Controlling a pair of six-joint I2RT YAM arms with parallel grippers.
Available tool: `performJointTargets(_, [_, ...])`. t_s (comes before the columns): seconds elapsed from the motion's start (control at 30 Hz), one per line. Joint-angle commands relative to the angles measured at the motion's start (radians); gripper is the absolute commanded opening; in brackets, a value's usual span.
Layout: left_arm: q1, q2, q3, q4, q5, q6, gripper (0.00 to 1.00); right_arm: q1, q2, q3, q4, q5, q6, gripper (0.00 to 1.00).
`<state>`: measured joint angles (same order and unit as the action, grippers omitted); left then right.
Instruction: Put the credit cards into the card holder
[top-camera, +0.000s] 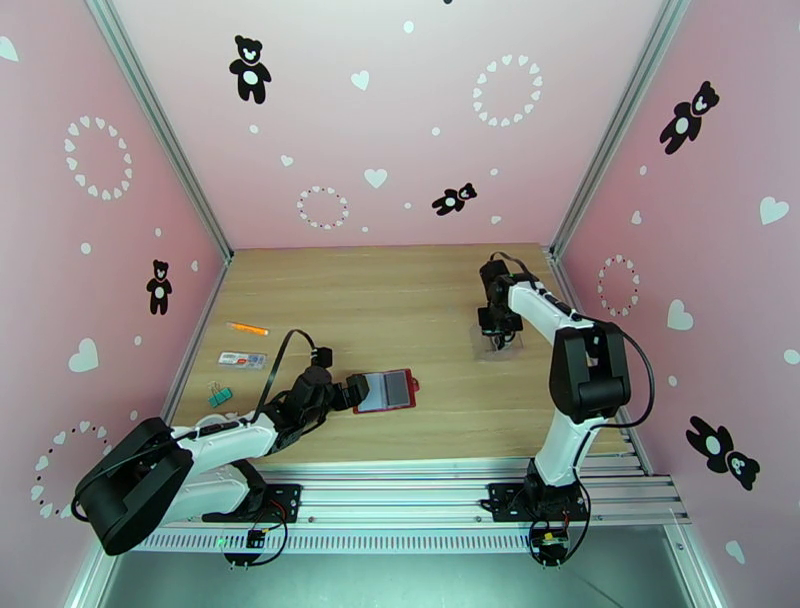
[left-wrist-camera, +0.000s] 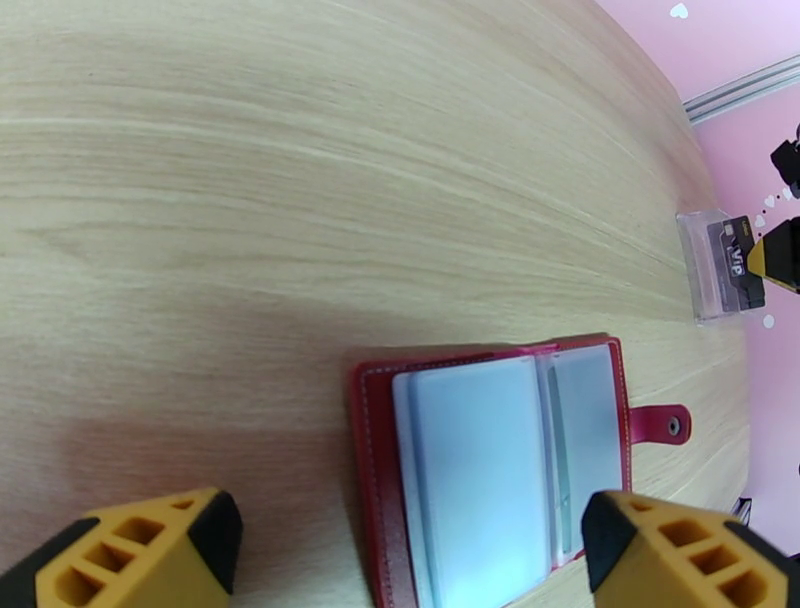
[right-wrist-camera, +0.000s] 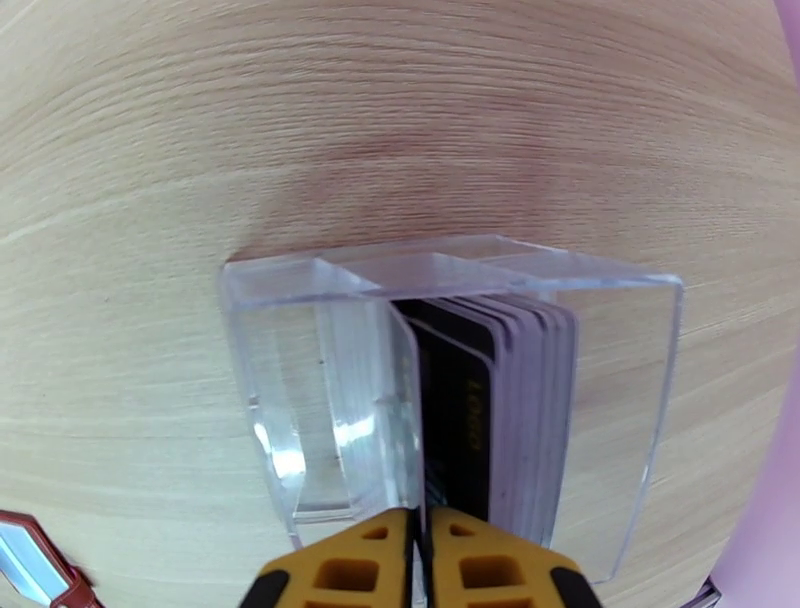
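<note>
The card holder (top-camera: 388, 390) (left-wrist-camera: 500, 460) lies open on the wooden table, dark red with grey clear sleeves facing up and its snap tab (left-wrist-camera: 662, 424) to the right. My left gripper (top-camera: 352, 392) (left-wrist-camera: 410, 550) hovers open at the holder's left end, one fingertip on each side. Several credit cards (right-wrist-camera: 520, 400) stand on edge in a clear plastic case (right-wrist-camera: 300, 400) (top-camera: 510, 350) (left-wrist-camera: 712, 262) at the right. My right gripper (top-camera: 497, 338) (right-wrist-camera: 420, 555) points down into the case, its jaws shut on the top edge of a dark card (right-wrist-camera: 458, 420).
At the table's left edge lie an orange pen (top-camera: 247, 328), a white-and-red strip (top-camera: 242, 358) and a green clip (top-camera: 218, 397). Pink walls close three sides. Aluminium rails (top-camera: 420, 490) run along the front edge.
</note>
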<state>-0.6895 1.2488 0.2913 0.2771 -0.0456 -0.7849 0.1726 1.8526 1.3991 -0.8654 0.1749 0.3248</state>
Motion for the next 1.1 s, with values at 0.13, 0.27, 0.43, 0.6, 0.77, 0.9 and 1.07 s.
performJointTargets(0.13, [0.004,0.037,0.006,-0.037,0.028,0.009,0.96,0.006,-0.181,0.019,-0.057,0.006,0.021,0.00])
performJointTargets(0.27, [0.005,0.024,-0.005,-0.022,0.037,0.009,0.96,0.010,-0.308,-0.016,-0.058,-0.073,0.039,0.00])
performJointTargets(0.43, [0.005,0.013,-0.004,-0.016,0.060,0.022,0.94,0.018,-0.447,-0.151,0.026,-0.284,0.080,0.00])
performJointTargets(0.6, [0.005,0.009,0.000,-0.001,0.115,0.044,0.91,0.098,-0.528,-0.327,0.193,-0.494,0.169,0.00])
performJointTargets(0.77, [0.005,0.014,0.017,0.024,0.197,0.043,0.86,0.329,-0.477,-0.447,0.376,-0.563,0.307,0.00])
performJointTargets(0.9, [0.005,0.051,0.049,0.012,0.226,0.043,0.78,0.441,-0.405,-0.484,0.516,-0.577,0.402,0.00])
performJointTargets(1.07, [0.058,0.089,0.069,-0.024,0.254,0.015,0.67,0.481,-0.319,-0.509,0.637,-0.610,0.478,0.00])
